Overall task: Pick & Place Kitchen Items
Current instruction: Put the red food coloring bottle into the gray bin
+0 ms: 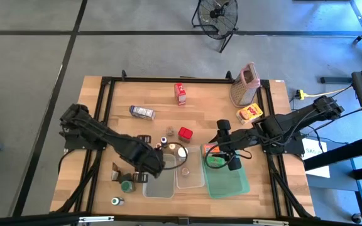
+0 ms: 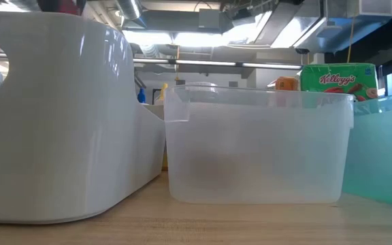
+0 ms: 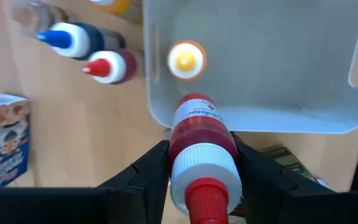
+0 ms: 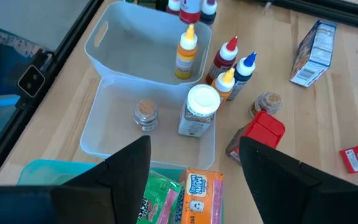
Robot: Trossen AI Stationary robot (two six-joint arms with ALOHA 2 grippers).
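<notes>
Left pincer clenched on a red sauce bottle, held just at the near rim of the white tub, where a yellow bottle already stands. Risk of slipping from the round neck, or of dropping outside onto the bench. Right pincer released, waiting over the green tray.

My two arms, matte black with chunky jointed segments, black cables trailing, left gripper fingers broad, wedge-shaped, black.
</notes>
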